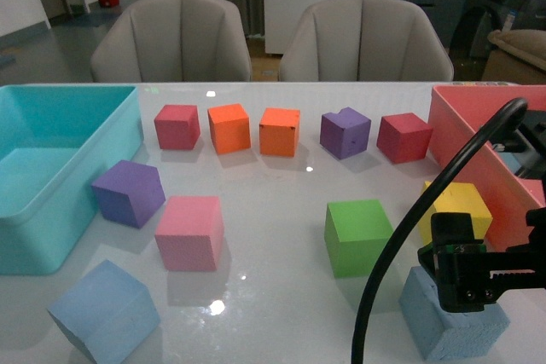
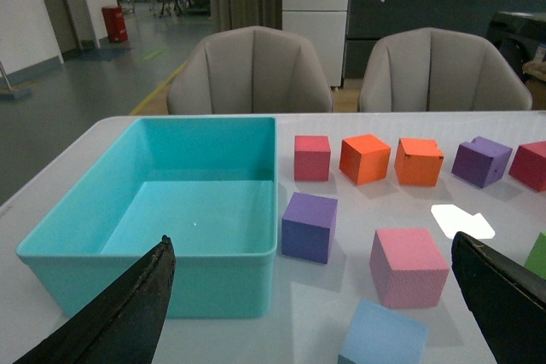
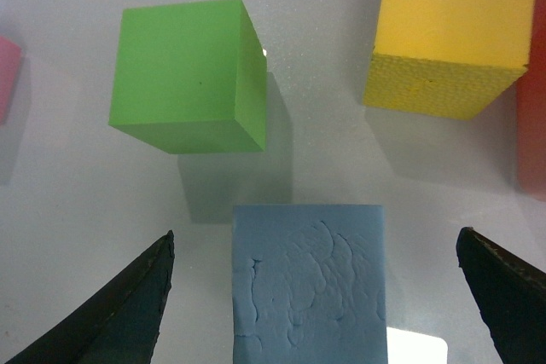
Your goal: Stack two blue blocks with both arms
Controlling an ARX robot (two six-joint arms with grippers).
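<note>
I see the first blue block (image 1: 452, 332) at the near right of the bench (image 1: 281, 185), partly covered by the right gripper (image 1: 467, 291), which hangs just above it. In the right wrist view this block (image 3: 309, 283) lies between the two black fingers (image 3: 119, 309). The right gripper (image 3: 313, 234) is spread wide, with bench showing between each finger and the block, so it has hold of nothing.

The second blue block (image 1: 104, 311) sits at the near left of the bench, turned at an angle, well apart from the first. In the left wrist view only part of it (image 2: 381, 336) shows, at the picture edge between the fingers. The left gripper (image 2: 311, 239) is also wide open and carries nothing. I do not see the left arm in the front view.

Just behind the first block stand a green cube (image 1: 358, 236) and a yellow cube (image 1: 461, 206); the yellow one is close to a red bin (image 1: 478, 151). Behind the second block are a pink cube (image 1: 189, 232), a purple cube (image 1: 128, 193) and a teal bin (image 1: 51, 202). Further back, a row of five cubes (image 1: 280, 131) runs across the bench: red, two orange, purple and dark red.
</note>
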